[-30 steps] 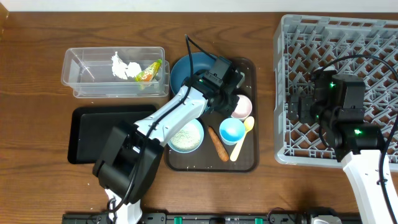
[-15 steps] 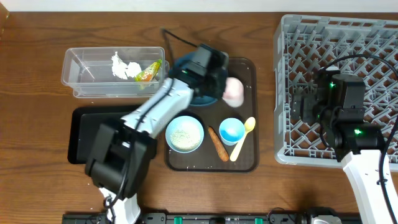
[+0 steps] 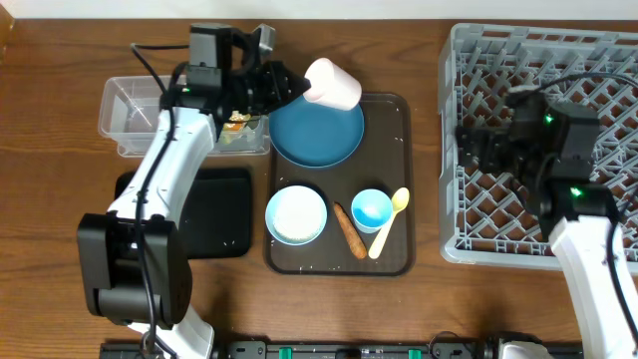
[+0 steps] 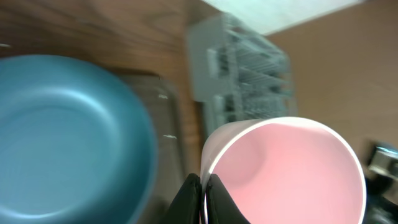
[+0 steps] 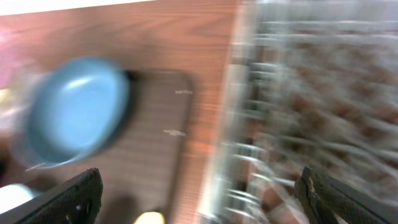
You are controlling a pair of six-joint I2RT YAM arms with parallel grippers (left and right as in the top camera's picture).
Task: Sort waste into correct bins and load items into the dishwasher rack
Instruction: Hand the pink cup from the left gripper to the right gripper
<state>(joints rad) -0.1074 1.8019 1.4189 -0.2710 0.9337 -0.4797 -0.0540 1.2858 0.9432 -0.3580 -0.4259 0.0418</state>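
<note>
Overhead, cup: the pink cup (image 3: 332, 85) is off the counter, tipped on its side above the back edge of the brown tray (image 3: 394, 261), just beside the blue bowl (image 3: 317, 133).
Overhead, left jaws: closed on the cup's rim, reaching in from over the clear tub (image 3: 150, 118).
Overhead, rack: the grey rack (image 3: 558, 60) is well apart, across the tray; the right arm hovers over its left side.
Overhead, waiting on the tray: white bowl (image 3: 296, 214), carrot stick (image 3: 348, 230), light-blue cup (image 3: 372, 209), spoon (image 3: 389, 221).
Left wrist, grip: the jaws pinch one thin wall of the cup (image 4: 292, 168), one finger inside and one outside; the bowl (image 4: 68, 130) lies below and the rack (image 4: 239, 68) shows beyond.
Right wrist, jaws: spread wide and empty; the view is blurred, with the bowl (image 5: 78, 106) at left and the rack (image 5: 323, 93) at right.
Doing it well: a rim pinch is probably weak, so carry smoothly, keep clear of the right arm, turn the mouth down, and seat the cup between pegs before letting go.
</note>
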